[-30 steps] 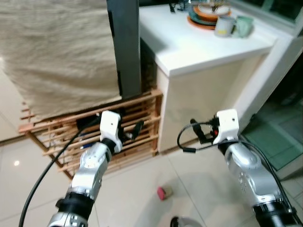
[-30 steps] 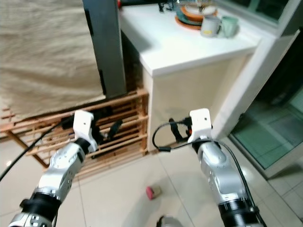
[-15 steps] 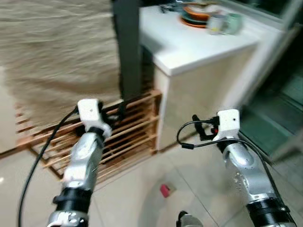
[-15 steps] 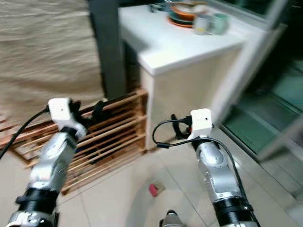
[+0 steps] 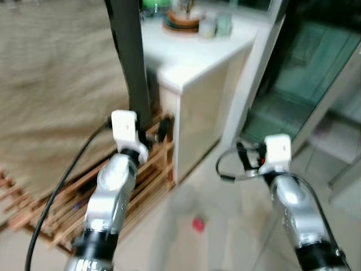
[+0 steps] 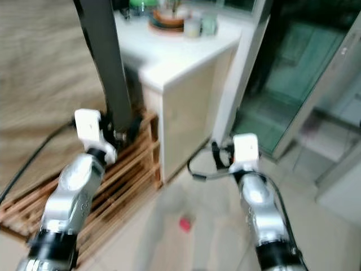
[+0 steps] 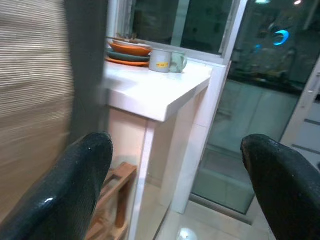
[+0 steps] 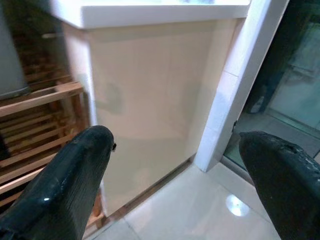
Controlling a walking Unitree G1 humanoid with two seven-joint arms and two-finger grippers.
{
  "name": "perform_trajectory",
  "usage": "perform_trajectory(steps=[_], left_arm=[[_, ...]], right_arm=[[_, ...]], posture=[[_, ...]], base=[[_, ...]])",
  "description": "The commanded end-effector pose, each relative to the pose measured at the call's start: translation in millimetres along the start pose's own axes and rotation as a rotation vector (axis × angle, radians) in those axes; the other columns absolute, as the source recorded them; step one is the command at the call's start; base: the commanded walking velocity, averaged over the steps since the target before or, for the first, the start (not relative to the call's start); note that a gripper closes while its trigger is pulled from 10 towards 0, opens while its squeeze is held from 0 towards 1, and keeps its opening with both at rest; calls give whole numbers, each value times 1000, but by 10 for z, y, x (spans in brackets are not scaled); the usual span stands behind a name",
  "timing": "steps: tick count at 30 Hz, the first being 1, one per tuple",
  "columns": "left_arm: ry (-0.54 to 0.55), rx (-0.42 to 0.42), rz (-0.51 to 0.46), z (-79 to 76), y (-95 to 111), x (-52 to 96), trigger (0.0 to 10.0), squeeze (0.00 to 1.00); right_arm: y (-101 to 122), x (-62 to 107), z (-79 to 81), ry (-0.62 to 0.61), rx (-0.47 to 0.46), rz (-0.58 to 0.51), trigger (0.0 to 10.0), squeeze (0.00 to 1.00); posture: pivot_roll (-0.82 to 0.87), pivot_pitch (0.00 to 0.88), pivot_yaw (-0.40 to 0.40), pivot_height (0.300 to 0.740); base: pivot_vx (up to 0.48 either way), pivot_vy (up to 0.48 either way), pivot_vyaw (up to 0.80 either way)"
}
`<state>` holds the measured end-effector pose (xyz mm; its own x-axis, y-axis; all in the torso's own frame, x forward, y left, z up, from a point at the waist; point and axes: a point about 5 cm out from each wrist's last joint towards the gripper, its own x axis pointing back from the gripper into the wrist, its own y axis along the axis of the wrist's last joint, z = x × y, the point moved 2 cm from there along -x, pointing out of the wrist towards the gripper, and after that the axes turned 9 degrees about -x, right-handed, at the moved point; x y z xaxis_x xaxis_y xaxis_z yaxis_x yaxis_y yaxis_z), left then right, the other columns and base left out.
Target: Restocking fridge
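My left gripper [image 5: 155, 134] is held up in front of a dark grey upright panel [image 5: 128, 56] and a wooden slatted rack [image 5: 67, 197]. In the left wrist view its fingers [image 7: 75, 185] stand wide apart with nothing between them. My right gripper [image 5: 243, 158] hovers over the tiled floor near the corner of a white counter [image 5: 192, 53]. It is open and empty too, its fingers [image 8: 65, 175] pointing at the counter's cream side [image 8: 150, 100]. The eye views are blurred.
On the counter stand stacked orange plates [image 5: 180, 20] and two mugs [image 5: 217, 25]. A beige cloth [image 5: 51, 84] hangs on the left above the rack. A small red thing [image 5: 198, 224] lies on the floor between the arms. A glass sliding door [image 5: 304, 62] is on the right.
The whole picture has swung, so the camera has turned to the right and the glass door now takes more of the view. The left arm sits higher, close to the dark panel.
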<state>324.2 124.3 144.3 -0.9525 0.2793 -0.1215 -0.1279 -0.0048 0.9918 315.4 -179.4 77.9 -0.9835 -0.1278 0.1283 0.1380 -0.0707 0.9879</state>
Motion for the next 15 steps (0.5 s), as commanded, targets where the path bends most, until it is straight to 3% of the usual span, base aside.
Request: perform_trajectory(steps=[1,7,10,15], left_arm=[[-29,-12,-4,-33,21,46,10000,0],[-64,-21,8,-85,11,82,10000,0],[-95,40,31,-115,-19,95,10000,0],[-97,6,12,-97,-2,88,10000,0]], right_arm=[[30,-5,36,21,8,-17,10000,0],[27,-17,50,31,15,-17,10000,0],[46,-32,66,37,-1,-31,10000,0],[64,-46,103,37,-14,-47,10000,0]], posture=[[-103,0,-16,740],[-100,0,-24,740],[-101,0,-24,740],[-106,0,-12,740]], base=[[-409,259,0],[-426,43,0],[-434,0,0],[-412,160,0]])
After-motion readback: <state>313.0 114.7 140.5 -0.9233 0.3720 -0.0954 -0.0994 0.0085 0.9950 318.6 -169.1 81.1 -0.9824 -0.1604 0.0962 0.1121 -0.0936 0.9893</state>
